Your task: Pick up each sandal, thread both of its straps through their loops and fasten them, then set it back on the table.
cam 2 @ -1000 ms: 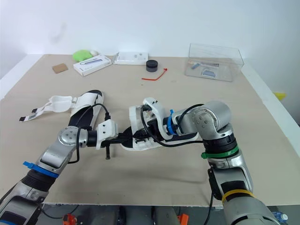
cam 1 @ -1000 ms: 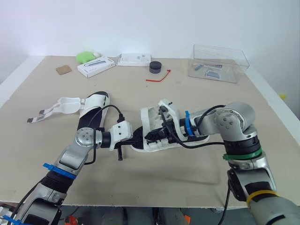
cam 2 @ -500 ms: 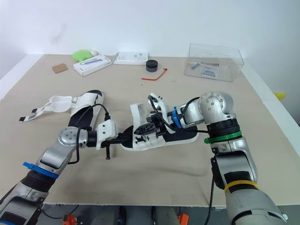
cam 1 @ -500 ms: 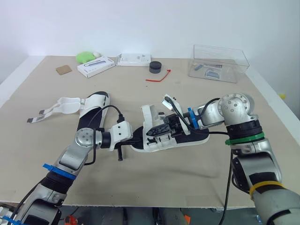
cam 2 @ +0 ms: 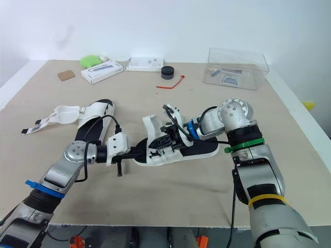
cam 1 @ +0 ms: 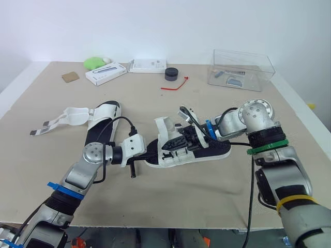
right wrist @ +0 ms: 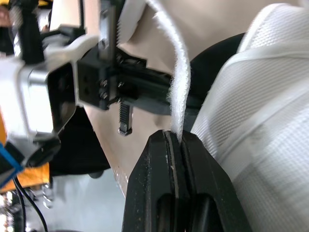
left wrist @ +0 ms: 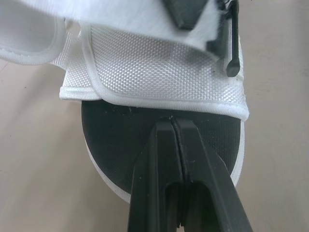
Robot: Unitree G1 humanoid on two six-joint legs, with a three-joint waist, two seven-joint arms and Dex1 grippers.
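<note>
- Left eye view: the tabletop (cam 1: 170,206) is broad and mostly bare around the work. Its near edge runs close under both forearms, so the open room is probably out to the sides and toward the back.
- The sandal (cam 1: 220,149) being worked lies mid-tabletop between the two arms, with its white uppers standing up. It looks light. The sole seems stiff enough to steady by the toe, while the woven uppers look soft and floppy.
- A second sandal (cam 1: 103,121) lies to the left, well apart, with its straps splayed out flat and unfastened.
- A clear box (cam 1: 240,70) and small items line the back edge, far from the arms.
- The left gripper (left wrist: 172,122) has its jaws pressed together, tips over the black insole at the toe. They pinch nothing.
- The right gripper (right wrist: 173,135) has its jaws closed on a strap (right wrist: 177,87) that looks thin, limp and fuzzy. It is likely best held near its free end so that it feeds straight, since it could fold or slip.
</note>
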